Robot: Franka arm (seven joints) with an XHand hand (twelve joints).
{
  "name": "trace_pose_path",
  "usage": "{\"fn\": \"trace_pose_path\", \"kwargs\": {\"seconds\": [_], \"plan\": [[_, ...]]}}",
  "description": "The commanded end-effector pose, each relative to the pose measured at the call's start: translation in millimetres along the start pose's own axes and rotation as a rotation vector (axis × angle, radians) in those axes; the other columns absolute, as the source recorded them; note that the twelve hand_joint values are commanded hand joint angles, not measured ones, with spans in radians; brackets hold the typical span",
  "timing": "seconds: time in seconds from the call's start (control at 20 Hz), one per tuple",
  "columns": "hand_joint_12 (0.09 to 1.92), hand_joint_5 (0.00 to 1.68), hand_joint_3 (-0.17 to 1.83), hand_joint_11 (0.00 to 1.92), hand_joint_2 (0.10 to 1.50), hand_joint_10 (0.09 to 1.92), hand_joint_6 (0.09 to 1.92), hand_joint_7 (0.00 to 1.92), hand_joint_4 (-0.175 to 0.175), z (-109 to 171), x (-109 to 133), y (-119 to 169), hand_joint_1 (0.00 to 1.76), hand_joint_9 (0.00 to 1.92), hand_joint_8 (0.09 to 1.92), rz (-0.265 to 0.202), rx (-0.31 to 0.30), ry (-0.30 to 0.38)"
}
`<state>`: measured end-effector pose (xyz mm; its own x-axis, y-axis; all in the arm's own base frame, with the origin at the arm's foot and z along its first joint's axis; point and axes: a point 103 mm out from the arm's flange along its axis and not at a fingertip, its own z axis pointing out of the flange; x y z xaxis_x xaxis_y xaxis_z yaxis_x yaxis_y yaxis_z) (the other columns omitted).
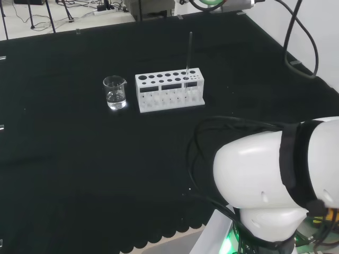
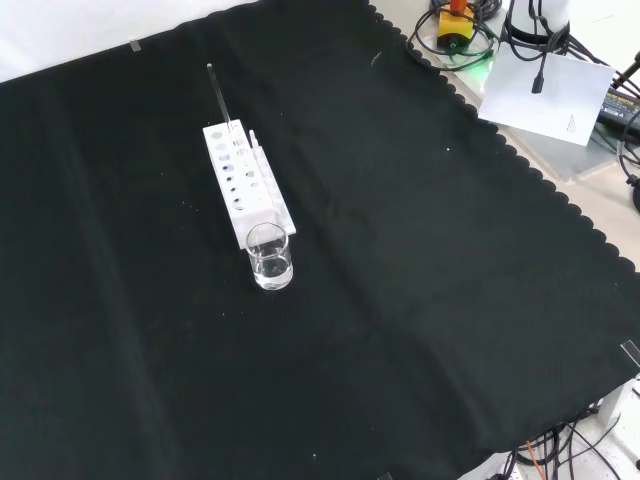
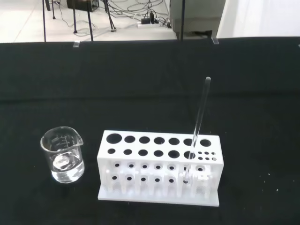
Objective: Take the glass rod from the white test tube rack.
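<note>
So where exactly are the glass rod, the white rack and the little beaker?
glass rod (image 3: 201, 112), wrist view, on its upper shaft above the rack.
white rack (image 1: 169, 100), head view, on its front wall.
beaker (image 2: 270, 262), front view, on its clear side wall.

We take this for a robotics lab set up for chemistry work. A surface under black cloth carries lab ware: a white rack with a glass rod standing in it, and a clear beaker beside it. In the head view, the arm looms white with black cables along it. Beyond the cloth we see loose cables on a pale floor, tripod legs, and electronics at the surface's edge.
</note>
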<state>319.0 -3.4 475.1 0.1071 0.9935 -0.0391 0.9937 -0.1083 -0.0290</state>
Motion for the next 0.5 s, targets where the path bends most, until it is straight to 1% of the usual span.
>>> {"fn": "trace_pose_path", "kwargs": {"seconds": [0.05,0.3,0.5], "plan": [[0.44,0.02,0.56,0.00,0.87,0.28,0.09,0.00,-0.175,5,-24,29,0.69,0.00,0.27,0.023,0.034,0.022],[0.53,0.03,0.55,0.00,0.88,0.32,0.09,0.00,-0.175,8,-44,53,0.69,0.00,0.30,0.040,0.050,0.036],[0.59,0.03,0.54,0.00,0.88,0.34,0.09,0.00,-0.175,9,-55,74,0.69,0.00,0.32,0.050,0.048,0.040]]}}
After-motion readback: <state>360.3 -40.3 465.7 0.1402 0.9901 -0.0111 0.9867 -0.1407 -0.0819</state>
